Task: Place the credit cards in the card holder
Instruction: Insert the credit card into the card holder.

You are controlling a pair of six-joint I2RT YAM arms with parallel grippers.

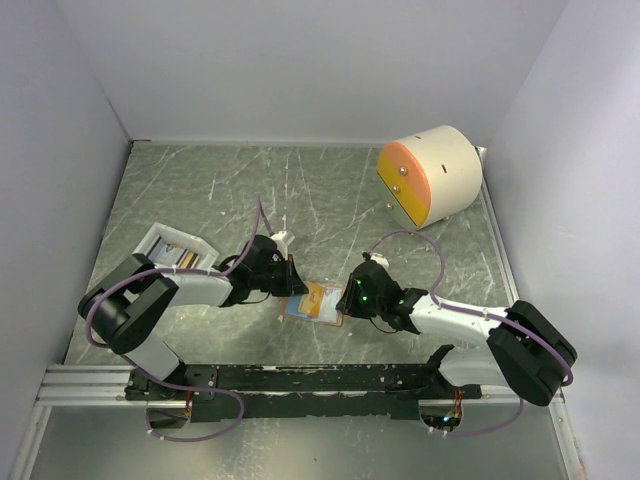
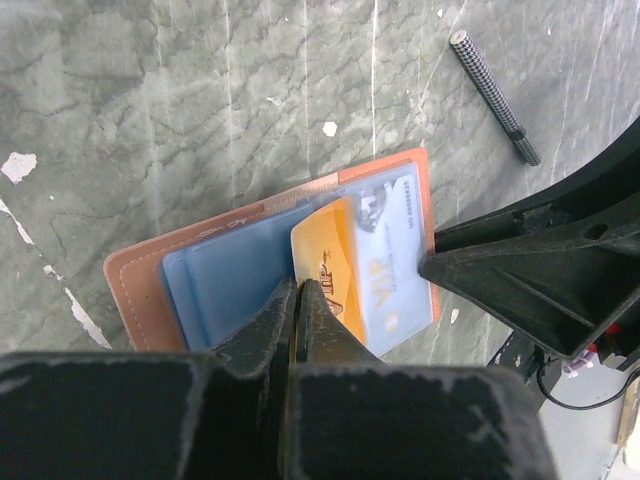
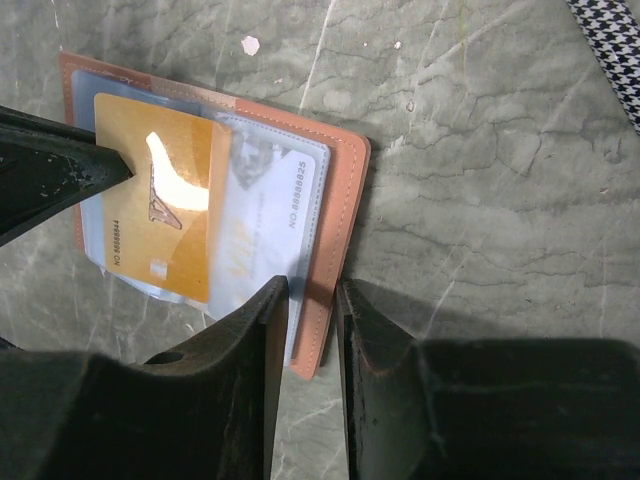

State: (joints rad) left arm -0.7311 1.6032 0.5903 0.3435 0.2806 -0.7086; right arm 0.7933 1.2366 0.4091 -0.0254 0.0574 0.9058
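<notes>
The salmon card holder (image 1: 295,309) lies open on the table between my two grippers. It also shows in the left wrist view (image 2: 135,288) and the right wrist view (image 3: 342,190). An orange-amber card (image 2: 322,250) (image 3: 150,190) lies partly under a pale blue/white card or pocket window (image 2: 400,255) (image 3: 270,190) on the holder's inner side. My left gripper (image 1: 290,283) (image 2: 298,290) is shut on the orange card's edge. My right gripper (image 1: 350,298) (image 3: 312,285) is closed to a narrow gap, with the holder's right edge between its fingers. No dark card shows.
A white tray (image 1: 165,243) holding more cards stands at the left behind the left arm. A big cream cylinder with an orange face (image 1: 430,172) stands at the back right. A black-and-white patterned rod (image 2: 492,92) lies on the table beyond the holder. White walls enclose the table.
</notes>
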